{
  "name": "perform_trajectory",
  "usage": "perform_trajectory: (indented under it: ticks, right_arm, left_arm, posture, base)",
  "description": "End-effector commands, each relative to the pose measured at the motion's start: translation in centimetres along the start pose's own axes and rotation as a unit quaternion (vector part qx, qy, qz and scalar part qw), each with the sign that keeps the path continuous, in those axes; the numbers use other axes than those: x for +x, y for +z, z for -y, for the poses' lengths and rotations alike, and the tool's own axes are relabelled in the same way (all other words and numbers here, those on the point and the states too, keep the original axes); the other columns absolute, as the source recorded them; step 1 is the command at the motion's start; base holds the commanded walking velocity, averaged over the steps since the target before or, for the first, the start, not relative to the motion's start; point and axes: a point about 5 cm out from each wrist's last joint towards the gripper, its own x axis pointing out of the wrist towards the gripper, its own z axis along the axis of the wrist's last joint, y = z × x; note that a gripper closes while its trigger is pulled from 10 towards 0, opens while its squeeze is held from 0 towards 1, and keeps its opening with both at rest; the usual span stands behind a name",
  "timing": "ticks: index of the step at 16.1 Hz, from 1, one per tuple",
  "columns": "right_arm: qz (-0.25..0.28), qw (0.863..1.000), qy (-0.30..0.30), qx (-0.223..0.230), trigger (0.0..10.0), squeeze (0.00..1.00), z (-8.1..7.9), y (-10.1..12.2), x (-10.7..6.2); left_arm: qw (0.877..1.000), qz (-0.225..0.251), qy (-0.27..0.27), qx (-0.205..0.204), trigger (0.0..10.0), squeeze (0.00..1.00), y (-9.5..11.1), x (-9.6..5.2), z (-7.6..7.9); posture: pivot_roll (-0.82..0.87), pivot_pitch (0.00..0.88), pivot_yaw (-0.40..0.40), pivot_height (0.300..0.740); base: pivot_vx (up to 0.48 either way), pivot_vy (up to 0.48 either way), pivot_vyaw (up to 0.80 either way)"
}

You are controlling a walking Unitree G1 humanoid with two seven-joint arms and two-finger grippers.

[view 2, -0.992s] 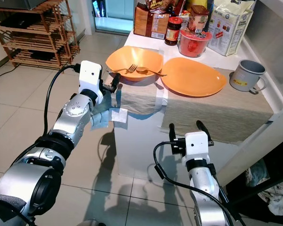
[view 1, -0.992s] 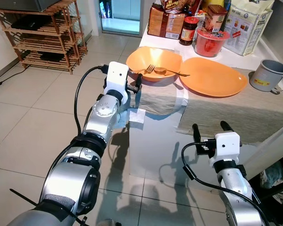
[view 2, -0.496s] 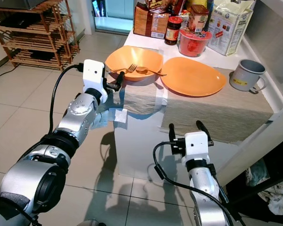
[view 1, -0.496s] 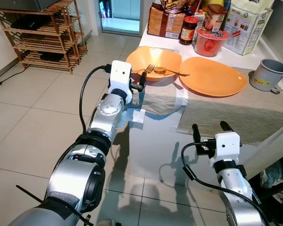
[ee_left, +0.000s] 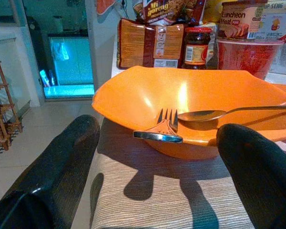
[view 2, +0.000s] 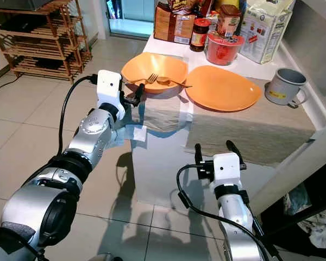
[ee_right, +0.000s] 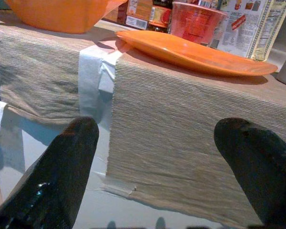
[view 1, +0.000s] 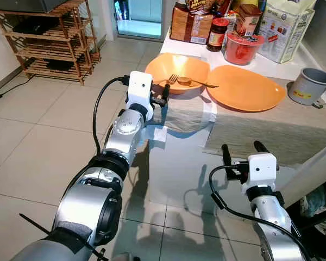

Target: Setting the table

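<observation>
An orange bowl (view 1: 176, 68) stands at the table's left end, on a beige woven placemat (view 1: 187, 114). A fork (ee_left: 163, 130) and a spoon (ee_left: 205, 115) lie in it, the fork's handle sticking out over the near rim. My left gripper (view 1: 162, 97) is open just in front of that rim, level with the fork handle and not touching it. An orange plate (view 1: 244, 88) sits to the right on a second placemat (view 1: 271, 128), and a grey mug (view 1: 308, 86) stands at the far right. My right gripper (view 1: 241, 147) is open, low before the table's front edge.
Food packets, a jar (view 1: 218, 34) and a red tub (view 1: 242, 48) crowd the back of the white table. White tape (ee_right: 93, 76) joins the two placemats. A wooden shelf rack (view 1: 49, 41) stands at the back left on tiled floor.
My left gripper has moved slightly right, closer to the bowl's rim and the fork handle. The right arm has stayed put.
</observation>
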Motion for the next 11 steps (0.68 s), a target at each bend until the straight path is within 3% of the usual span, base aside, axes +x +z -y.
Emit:
perform_trajectory:
  ticks: [1, 3, 4, 5, 6, 11]
  right_arm:
    - [0.001, 1.0, 0.001, -0.003, 10.0, 0.0, 0.04, 0.2, -0.11]
    - [0.0, 1.0, 0.001, -0.002, 10.0, 0.0, 0.0, 0.2, -0.11]
    - [0.0, 1.0, 0.002, -0.002, 10.0, 0.0, -0.05, 0.18, -0.11]
    - [-0.001, 1.0, 0.002, -0.002, 10.0, 0.0, -0.08, 0.18, -0.11]
    - [-0.001, 1.0, 0.002, -0.002, 10.0, 0.0, -0.08, 0.17, -0.11]
    - [-0.003, 1.0, 0.004, -0.002, 10.0, 0.0, -0.12, 0.15, -0.08]
  left_arm:
    - [1.0, 0.011, -0.005, 0.0, 10.0, 0.0, 0.92, 0.5, 0.28]
    - [1.0, 0.012, -0.006, 0.0, 10.0, 0.0, 1.03, 0.55, 0.36]
    - [1.0, 0.013, -0.006, 0.001, 8.2, 0.0, 1.1, 0.58, 0.36]
    - [1.0, 0.014, -0.006, 0.001, 2.2, 0.0, 1.14, 0.6, 0.36]
    - [1.0, 0.016, -0.005, -0.001, 0.0, 0.0, 1.19, 0.61, 0.36]
    - [1.0, 0.019, -0.004, -0.002, 0.0, 0.0, 1.39, 0.69, 0.37]
  posture:
    - [-0.04, 0.022, -0.006, 0.74]
    - [-0.04, 0.025, -0.004, 0.74]
    - [-0.04, 0.026, -0.005, 0.74]
    - [-0.04, 0.026, -0.005, 0.74]
    - [-0.04, 0.025, -0.006, 0.74]
    - [-0.04, 0.027, -0.008, 0.74]
  base:
    - [0.0, 0.0, 0.0]
    - [0.0, 0.0, 0.0]
    - [0.0, 0.0, 0.0]
    - [0.0, 0.0, 0.0]
    - [0.0, 0.0, 0.0]
    - [0.0, 0.0, 0.0]
